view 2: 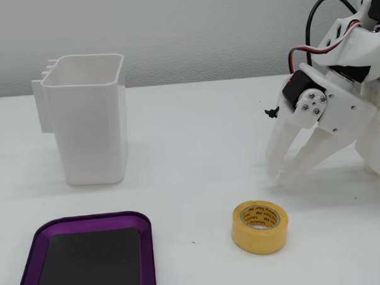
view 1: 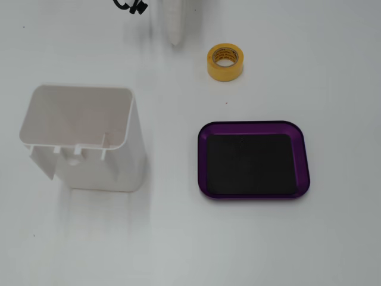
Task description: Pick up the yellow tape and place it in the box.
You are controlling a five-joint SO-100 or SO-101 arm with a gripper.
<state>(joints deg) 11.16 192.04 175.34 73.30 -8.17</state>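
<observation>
The yellow tape [view 1: 225,61] lies flat on the white table, and in the lower fixed view it [view 2: 260,226] sits just in front of the arm. A purple tray with a black floor [view 1: 253,159] lies empty nearer the front; part of it shows at the bottom left of the other fixed view [view 2: 86,221]. My gripper [view 2: 277,176] points down at the table behind and slightly right of the tape, not touching it. Its fingertips almost meet and hold nothing. From above only one white fingertip [view 1: 174,39] shows at the top edge, left of the tape.
The box, a tall white open container [view 1: 83,137], stands left of the tray; it also shows at the back left of the lower fixed view [view 2: 88,118]. The arm's body and cables [view 2: 350,60] fill the right side.
</observation>
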